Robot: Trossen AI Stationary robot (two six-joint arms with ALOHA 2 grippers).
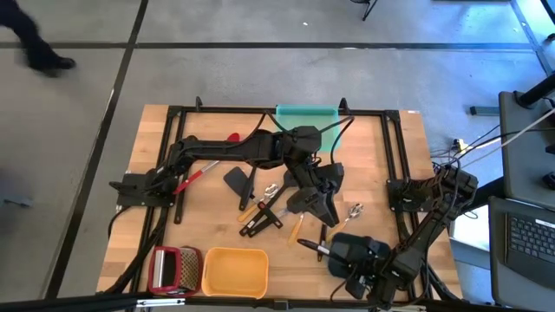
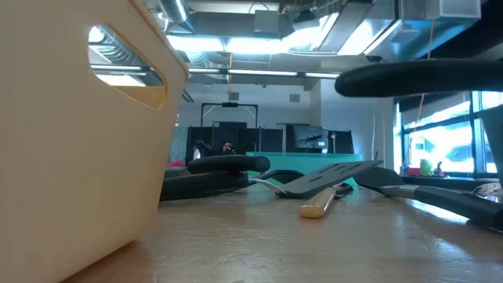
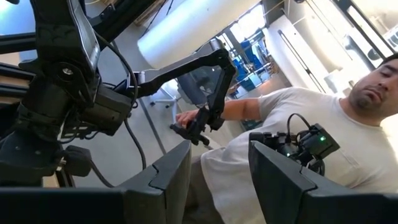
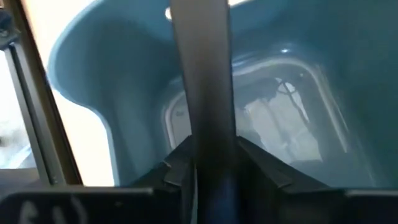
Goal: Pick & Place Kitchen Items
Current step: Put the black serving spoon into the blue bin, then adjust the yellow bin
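1. Your right gripper (image 4: 211, 165) sits at the near right of the table, over the grey-blue tray (image 4: 298, 68). A dark flat utensil handle (image 4: 202, 81) runs between its fingers, which lie against its sides; it hangs above the tray's inside.
2. Your left gripper (image 3: 214, 171) is raised over the middle of the table and tilted up towards the room. Its fingers stand apart with nothing between them.
3. Beyond those fingers you see a person (image 3: 292, 143) in a light shirt.
4. Loose utensils (image 1: 269, 204) lie in a cluster at the table's centre: black spatulas, wood-handled tools, a small metal spoon (image 1: 354, 211).
5. A red spoon (image 1: 198, 173) lies to the left, partly under the left arm.
6. The yellow tray (image 1: 234, 271) and the grater (image 1: 172, 267) sit side by side at the near left edge; the teal tray (image 1: 305, 113) sits at the far edge.
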